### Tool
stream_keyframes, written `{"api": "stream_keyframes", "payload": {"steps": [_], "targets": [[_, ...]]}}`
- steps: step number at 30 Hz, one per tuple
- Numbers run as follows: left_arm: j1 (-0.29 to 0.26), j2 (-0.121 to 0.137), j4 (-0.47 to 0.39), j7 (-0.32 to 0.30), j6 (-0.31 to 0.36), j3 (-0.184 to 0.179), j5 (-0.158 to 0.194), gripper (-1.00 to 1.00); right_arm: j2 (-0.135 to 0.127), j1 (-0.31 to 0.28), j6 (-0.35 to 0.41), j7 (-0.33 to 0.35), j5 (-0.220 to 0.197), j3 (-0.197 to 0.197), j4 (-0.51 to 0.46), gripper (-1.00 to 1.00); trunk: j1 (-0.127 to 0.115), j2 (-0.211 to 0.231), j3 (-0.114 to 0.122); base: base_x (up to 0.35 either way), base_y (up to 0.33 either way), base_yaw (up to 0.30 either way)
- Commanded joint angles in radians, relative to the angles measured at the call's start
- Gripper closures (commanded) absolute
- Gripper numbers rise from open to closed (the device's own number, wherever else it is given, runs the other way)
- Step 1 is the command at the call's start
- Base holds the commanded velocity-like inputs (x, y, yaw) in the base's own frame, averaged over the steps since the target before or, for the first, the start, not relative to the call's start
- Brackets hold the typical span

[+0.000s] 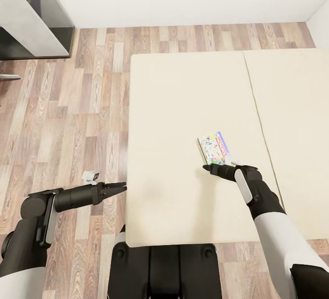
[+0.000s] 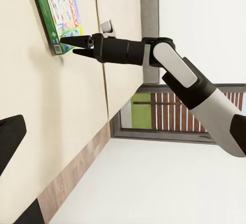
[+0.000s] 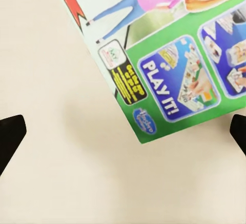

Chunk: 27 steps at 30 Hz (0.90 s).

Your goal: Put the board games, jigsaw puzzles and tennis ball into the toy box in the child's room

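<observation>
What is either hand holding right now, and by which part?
Nothing. The right hand is open just short of the white-and-green board game, which lies flat on the bed. The left hand hangs over the floor, holding nothing.

Bed (image 1: 183,107): two beige pads side by side; white-and-green board game (image 1: 214,147) flat on left pad.

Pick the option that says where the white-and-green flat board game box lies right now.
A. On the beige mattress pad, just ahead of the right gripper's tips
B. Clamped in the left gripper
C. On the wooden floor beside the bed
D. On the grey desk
A: the white-and-green flat board game box lies flat on the beige mattress pad, with the right gripper open just short of its near edge.
</observation>
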Motion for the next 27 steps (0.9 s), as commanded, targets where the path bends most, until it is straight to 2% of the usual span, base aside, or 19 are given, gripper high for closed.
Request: {"api": "stream_keyframes", "payload": {"steps": [1, 27], "targets": [[0.000, 0.000, -0.001, -0.008, 0.010, 0.001, -0.008, -1.00, 0.000, 0.000, 0.005, 0.007, 0.004, -0.002, -0.001, -1.00, 0.001, -0.002, -0.001, -0.001, 0.004, 0.000], [0.000, 0.001, -0.001, -0.008, 0.010, 0.002, -0.008, -1.00, -0.001, 0.008, 0.004, 0.031, 0.004, -0.001, -0.003, -1.00, 0.001, -0.002, 0.004, 0.000, 0.000, 0.000]]}}
